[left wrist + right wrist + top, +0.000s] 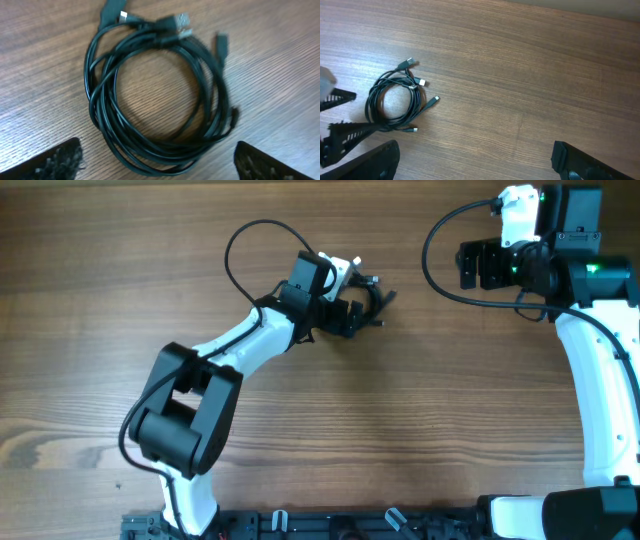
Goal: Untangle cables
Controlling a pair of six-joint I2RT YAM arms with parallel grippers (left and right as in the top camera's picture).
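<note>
The cables [160, 156] lie on the wooden table as one loose coil of thin black cords, with several plugs [182, 20] bunched at its far side. My left gripper [157, 165] is open and hangs over the near edge of the coil, one finger on each side and nothing between them. From overhead, the left gripper [358, 308] is at the table's upper middle, partly covering the cables [385, 298]. My right gripper [480, 265] is open and holds nothing, far off at the upper right. In the right wrist view the cables [371, 106] lie far left of the right gripper [475, 160].
A thick black wire [232, 255] loops off the left arm behind its wrist, and another [428, 265] loops beside the right wrist. A dark rail [350, 525] runs along the table's front edge. Bare wood [420, 410] lies between the arms.
</note>
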